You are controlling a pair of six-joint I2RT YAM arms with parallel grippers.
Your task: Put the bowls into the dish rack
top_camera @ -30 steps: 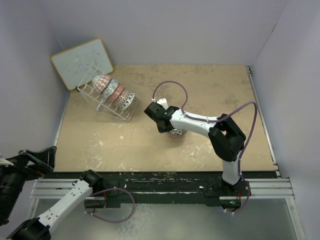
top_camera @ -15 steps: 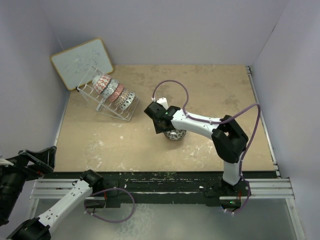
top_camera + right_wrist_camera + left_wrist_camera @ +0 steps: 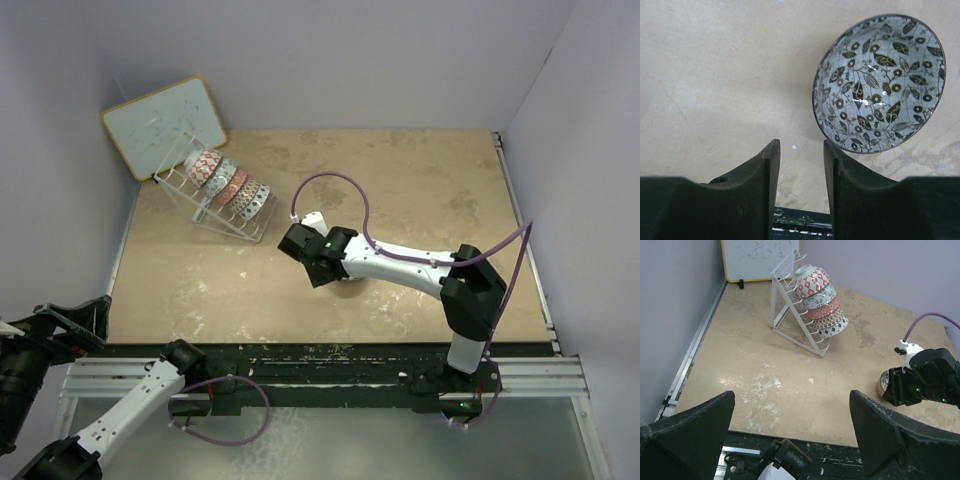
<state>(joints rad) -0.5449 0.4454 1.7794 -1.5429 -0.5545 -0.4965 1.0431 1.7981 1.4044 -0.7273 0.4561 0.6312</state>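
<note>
A grey bowl (image 3: pixel 880 82) with a black leaf pattern inside lies on the table, just right of my right gripper (image 3: pixel 801 145). That gripper is open, its fingers a little apart with only bare table between them. In the left wrist view a sliver of this bowl (image 3: pixel 883 383) shows beside the right gripper's black body. In the top view the right arm hides it. The white wire dish rack (image 3: pixel 215 212) stands tilted at the far left with several bowls (image 3: pixel 228 182) lined up in it. My left gripper (image 3: pixel 790 435) hangs open near the table's front left edge, nothing in it.
A wood-framed whiteboard (image 3: pixel 165 125) leans against the wall behind the rack. Purple walls close in the table on the left, back and right. The right arm's purple cable (image 3: pixel 340 185) loops over the middle of the table.
My right gripper's jaws have parted and it has swung nearer and to the left. The loose bowl, seen beside the arm before, is now covered by it in the top view.
</note>
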